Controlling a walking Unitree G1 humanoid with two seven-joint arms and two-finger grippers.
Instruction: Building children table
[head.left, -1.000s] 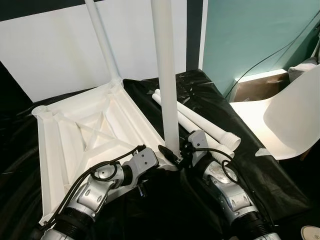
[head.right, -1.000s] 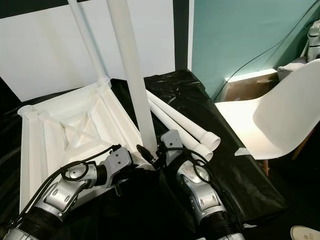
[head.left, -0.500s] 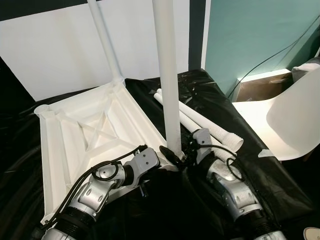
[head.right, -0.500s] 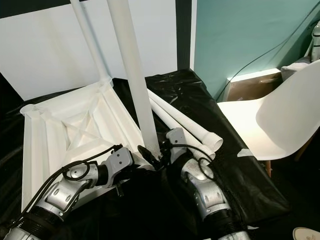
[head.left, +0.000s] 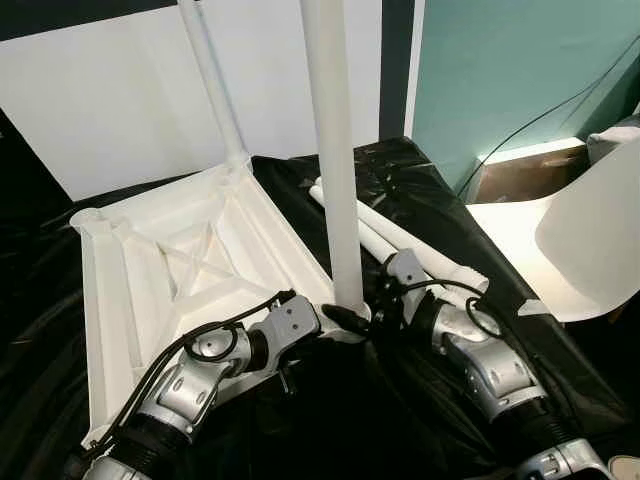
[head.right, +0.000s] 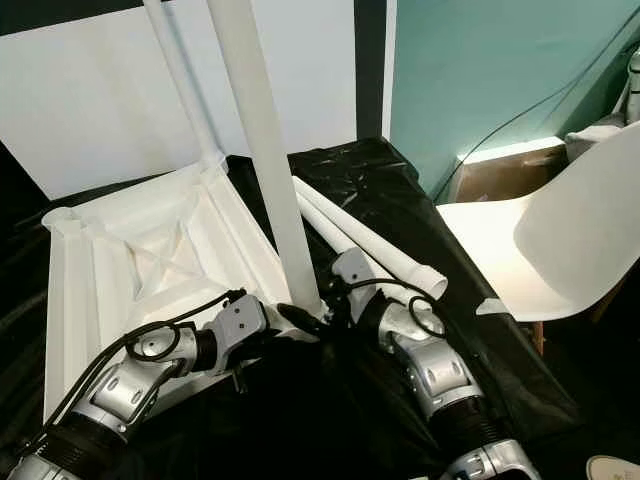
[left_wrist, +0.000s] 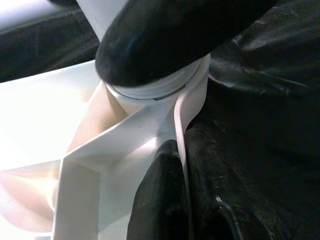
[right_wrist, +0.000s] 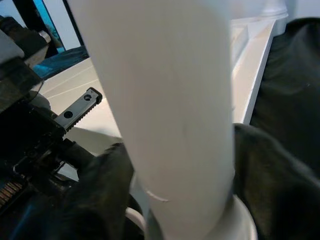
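No readable text, labels, brands, numbers or signs anywhere.

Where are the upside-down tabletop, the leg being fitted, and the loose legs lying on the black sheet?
tabletop (head.left: 150, 270), left eye view, ribbed underside.
upright leg (head.left: 335, 170), left eye view, mid-shaft.
spare legs (head.right: 375, 245), right eye view, shaft of the nearer one.
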